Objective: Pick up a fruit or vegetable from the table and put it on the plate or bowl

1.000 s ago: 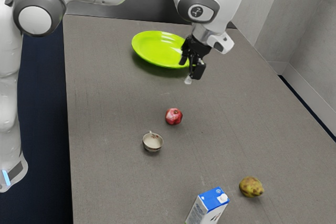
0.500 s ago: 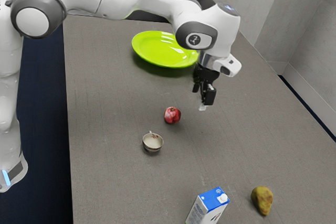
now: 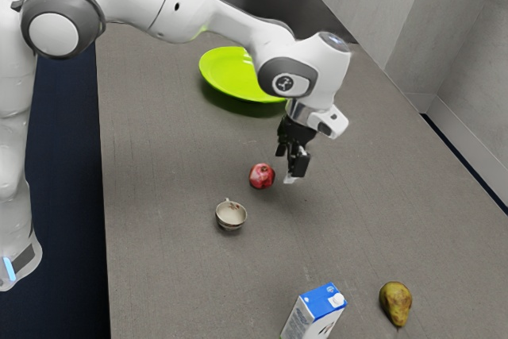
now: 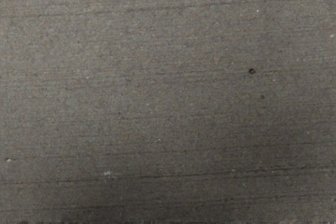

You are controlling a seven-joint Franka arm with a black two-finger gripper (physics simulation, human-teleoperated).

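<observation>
A red pomegranate (image 3: 262, 175) lies on the grey table (image 3: 159, 156) near its middle. My black gripper (image 3: 288, 167) hangs just off its side toward the exterior view's right, low over the table. The fingers stand a little apart and hold nothing. The lime green plate (image 3: 226, 73) sits further back, partly behind my arm. A small beige bowl (image 3: 231, 214) rests in front of the pomegranate. A yellow-brown pear-like fruit (image 3: 395, 302) lies at the front right. Bare table surface (image 4: 168, 98) is under my hand in the wrist view.
A blue and white milk carton (image 3: 313, 313) stands at the front edge, left of the yellow-brown fruit. The table's right edge drops off toward a grey wall and floor. Dark floor runs along the left side.
My gripper has come forward from the plate's edge and dropped down beside the pomegranate. The yellow-brown fruit rolled a little right and forward, and now lies still.
</observation>
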